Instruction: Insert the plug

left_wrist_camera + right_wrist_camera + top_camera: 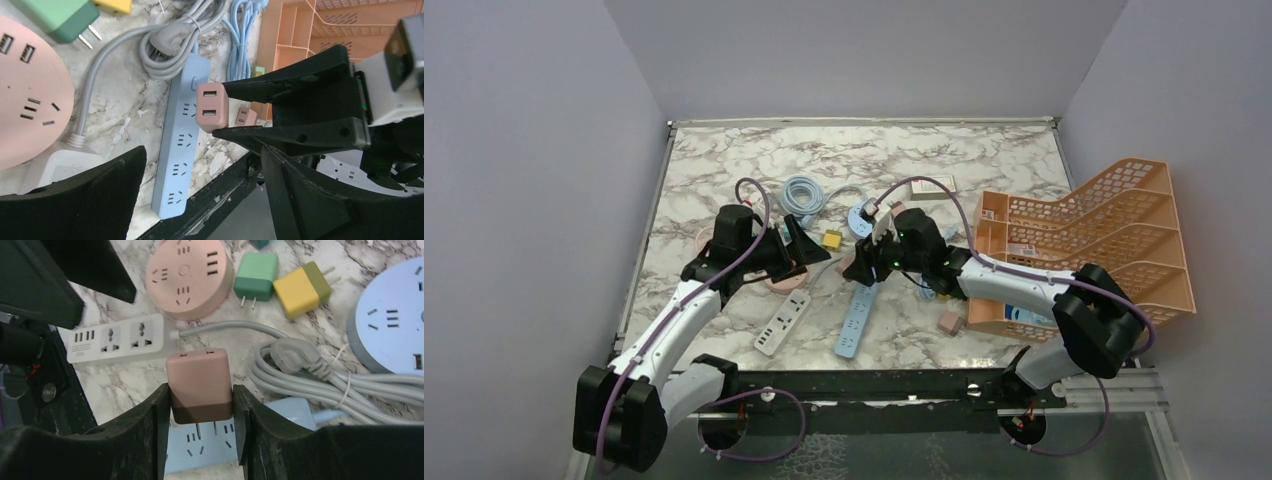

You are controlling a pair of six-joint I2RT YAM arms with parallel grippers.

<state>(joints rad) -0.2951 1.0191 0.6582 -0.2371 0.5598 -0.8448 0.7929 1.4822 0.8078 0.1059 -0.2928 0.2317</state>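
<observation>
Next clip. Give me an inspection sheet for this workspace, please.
Surface: marble table, crowded at the centre.
Job's things: pink plug, prongs down over the blue power strip, not yet inserted.
Clutter: round pink socket, green adapter, yellow adapter, white power strip, round blue socket.
Hands: right hand shut on the pink plug; left hand open, empty.
Cables: grey cord tied in a bundle; light blue cable coiled.
Surroundings: orange file rack at right; plain walls.
</observation>
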